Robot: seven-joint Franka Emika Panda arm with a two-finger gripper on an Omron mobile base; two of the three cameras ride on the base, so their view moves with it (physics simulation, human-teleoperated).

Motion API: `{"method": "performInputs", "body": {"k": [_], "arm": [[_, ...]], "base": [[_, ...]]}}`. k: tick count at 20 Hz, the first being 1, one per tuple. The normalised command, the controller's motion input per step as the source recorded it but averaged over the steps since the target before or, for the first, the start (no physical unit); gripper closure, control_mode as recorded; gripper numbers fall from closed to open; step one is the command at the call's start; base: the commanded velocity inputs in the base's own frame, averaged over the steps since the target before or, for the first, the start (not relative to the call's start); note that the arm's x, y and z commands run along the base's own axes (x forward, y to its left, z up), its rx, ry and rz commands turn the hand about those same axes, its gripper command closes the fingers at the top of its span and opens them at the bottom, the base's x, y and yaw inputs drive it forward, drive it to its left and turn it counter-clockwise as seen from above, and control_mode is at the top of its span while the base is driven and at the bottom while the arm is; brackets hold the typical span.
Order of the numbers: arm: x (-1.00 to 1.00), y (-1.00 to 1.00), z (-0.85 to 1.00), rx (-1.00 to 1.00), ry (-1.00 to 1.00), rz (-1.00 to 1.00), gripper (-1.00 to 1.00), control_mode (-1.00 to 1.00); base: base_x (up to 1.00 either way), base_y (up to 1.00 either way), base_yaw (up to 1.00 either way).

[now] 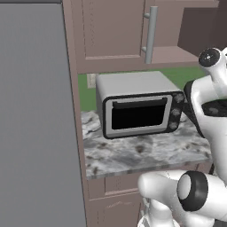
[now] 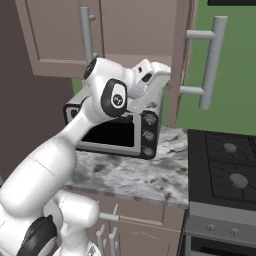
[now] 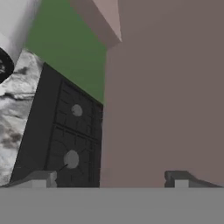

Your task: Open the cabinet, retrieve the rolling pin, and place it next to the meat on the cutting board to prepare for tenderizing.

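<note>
The mauve-brown wall cabinet [image 2: 60, 35] hangs above the counter. Its left door [image 1: 111, 26] is shut, with a grey bar handle [image 1: 150, 33]. Its right door [image 2: 181, 60] is swung out and seen edge-on, its bar handle [image 2: 212, 60] facing the stove side. My gripper [image 2: 161, 75] is raised beside that door's edge. In the hand view my gripper [image 3: 109, 179] is open with nothing between its fingertips [image 3: 40, 178], and the door's brown panel [image 3: 166, 96] stands close in front. The rolling pin, the meat and the cutting board are out of view.
A silver toaster oven stands on the marble counter [image 1: 146, 155] under the cabinet. A black stove [image 2: 225, 165] sits to the right of the counter. A tall grey panel [image 1: 35, 115] rises at the left. Base cabinets [image 2: 145, 230] lie below.
</note>
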Motion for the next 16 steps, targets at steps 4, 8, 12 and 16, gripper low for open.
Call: {"method": "performInputs", "body": {"k": [4,8,12,16], "arm": [[0.0,-0.76,-0.07,0.0,0.01,-0.07,-1.0,-1.0],[-0.03,-0.34,-0.05,0.0,0.01,-0.08,-1.0,-1.0],[-0.36,0.2,0.0,0.0,-0.08,-0.01,-1.0,-1.0],[-0.19,0.63,0.0,0.0,-0.13,-0.02,-1.0,-1.0]], "base": [[0.0,0.0,0.0],[0.0,0.0,0.0],[0.0,0.0,0.0],[0.0,0.0,0.0]]}}
